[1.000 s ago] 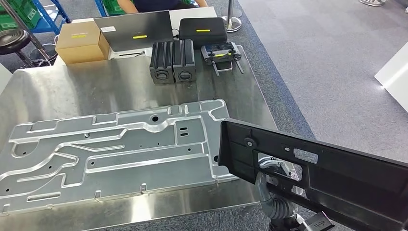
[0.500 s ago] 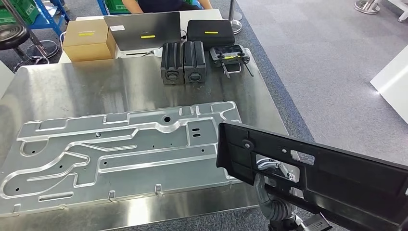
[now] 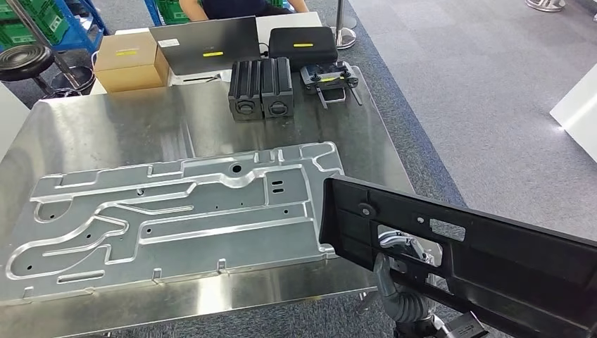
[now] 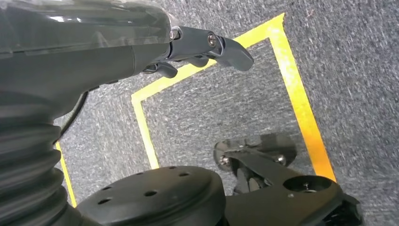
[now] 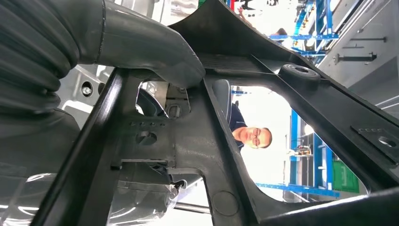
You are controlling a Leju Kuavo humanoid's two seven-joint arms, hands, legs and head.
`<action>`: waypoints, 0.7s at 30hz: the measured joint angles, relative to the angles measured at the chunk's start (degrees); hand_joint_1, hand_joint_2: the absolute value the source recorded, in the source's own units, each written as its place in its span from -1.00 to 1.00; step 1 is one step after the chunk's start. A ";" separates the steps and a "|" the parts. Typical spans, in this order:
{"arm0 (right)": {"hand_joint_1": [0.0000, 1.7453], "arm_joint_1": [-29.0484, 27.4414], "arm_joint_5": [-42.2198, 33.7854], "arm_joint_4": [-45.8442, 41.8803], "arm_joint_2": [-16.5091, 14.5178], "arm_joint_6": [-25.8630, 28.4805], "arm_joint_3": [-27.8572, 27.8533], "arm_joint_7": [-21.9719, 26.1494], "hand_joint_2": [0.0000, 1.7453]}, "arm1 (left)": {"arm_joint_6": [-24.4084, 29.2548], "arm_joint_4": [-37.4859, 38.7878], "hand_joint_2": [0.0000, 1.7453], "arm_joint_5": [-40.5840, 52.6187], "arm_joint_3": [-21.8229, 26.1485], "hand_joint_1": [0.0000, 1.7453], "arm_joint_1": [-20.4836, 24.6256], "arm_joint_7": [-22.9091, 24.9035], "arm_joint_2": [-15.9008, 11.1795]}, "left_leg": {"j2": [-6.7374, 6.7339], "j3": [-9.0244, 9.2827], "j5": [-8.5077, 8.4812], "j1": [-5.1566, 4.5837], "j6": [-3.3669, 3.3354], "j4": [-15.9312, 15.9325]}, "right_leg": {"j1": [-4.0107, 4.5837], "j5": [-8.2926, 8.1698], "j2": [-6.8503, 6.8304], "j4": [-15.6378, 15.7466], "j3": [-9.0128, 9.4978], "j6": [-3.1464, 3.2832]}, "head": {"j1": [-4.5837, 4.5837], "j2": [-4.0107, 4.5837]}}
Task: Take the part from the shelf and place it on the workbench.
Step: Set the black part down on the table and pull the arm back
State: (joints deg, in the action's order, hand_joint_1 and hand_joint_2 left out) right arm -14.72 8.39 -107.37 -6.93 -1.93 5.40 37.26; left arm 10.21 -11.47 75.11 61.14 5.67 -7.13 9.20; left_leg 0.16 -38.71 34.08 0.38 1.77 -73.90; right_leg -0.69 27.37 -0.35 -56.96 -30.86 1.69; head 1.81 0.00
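Black plastic panel part [image 3: 464,264], long and ribbed with cut-out windows, is carried at the near right corner of the workbench [image 3: 127,127], tilted up on edge, its leading end just over the bench corner, the rest hanging out past the edge above the grey carpet. Right hand [image 3: 398,246] grips it from behind through a window; in the right wrist view the thick thumb [image 5: 155,54] presses over a cross rib of the part [image 5: 197,136], fingers wrapped behind where they cannot be fully seen. Left hand [image 4: 197,49] hangs low over the yellow floor tape [image 4: 296,94], fingers loosely apart, holding nothing. Stamped aluminium sheet panel [image 3: 176,211] covers most of the near bench; behind it two black ribbed cases [image 3: 260,88], a controller [image 3: 329,77], a dark laptop [image 3: 204,46], a black pouch [image 3: 303,44] and a cardboard box [image 3: 130,60]. A person sits beyond the bench. Risks, as judged: one-handed hold near one end leaves a long overhang, so the part may swing or twist out of the grasp; lowering here would land it on the aluminium sheet's corner, scraping or shoving it; released too close to the edge, the part could tip off onto the floor.
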 joint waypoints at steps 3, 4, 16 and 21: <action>1.00 -0.15 0.00 0.03 0.00 0.19 -0.01 0.31 1.00 | 0.08 0.00 1.00 0.37 -0.22 -1.00 -0.20 0.19 -0.10 | -0.01 6.00 -4.57 0.36 -0.04 9.38 | -0.03 0.00 0.07 -0.28 -0.07 -0.33 | -0.01 -0.01; 1.00 -0.20 0.00 0.02 0.00 0.26 -0.01 0.48 1.00 | 0.10 0.00 1.00 0.46 -0.29 -1.00 -0.32 0.28 -0.14 | 0.01 8.09 -5.70 0.30 -0.26 13.21 | 0.00 -0.03 0.13 -0.39 -0.18 -0.59 | -0.01 -0.01; 1.00 2.11 6.44 0.72 1.02 1.19 -0.04 -0.04 1.00 | -0.79 0.00 1.00 1.02 -1.01 -1.00 -0.64 0.31 -0.19 | -0.47 9.18 -7.15 0.09 -3.30 18.21 | -0.14 7.77 0.33 -16.99 -8.78 -3.08 | -0.02 0.00; 1.00 8.45 10.28 3.74 2.91 2.44 -0.03 -2.70 1.00 | -1.54 0.00 1.00 1.09 -1.14 -1.00 -0.57 -0.98 -0.16 | -0.59 9.11 -7.11 0.09 -3.18 17.85 | -0.32 4.26 0.34 -12.84 -6.87 -3.06 | -0.02 -0.01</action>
State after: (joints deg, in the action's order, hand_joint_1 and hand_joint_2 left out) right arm -6.26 18.67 -103.63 -4.02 0.50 5.37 34.56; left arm 8.68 -11.47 76.20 60.00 5.10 -8.11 9.03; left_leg -0.43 -29.60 26.97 0.47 -1.40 -56.05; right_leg -1.01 31.64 -0.01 -69.80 -37.73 -1.37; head 1.79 -0.01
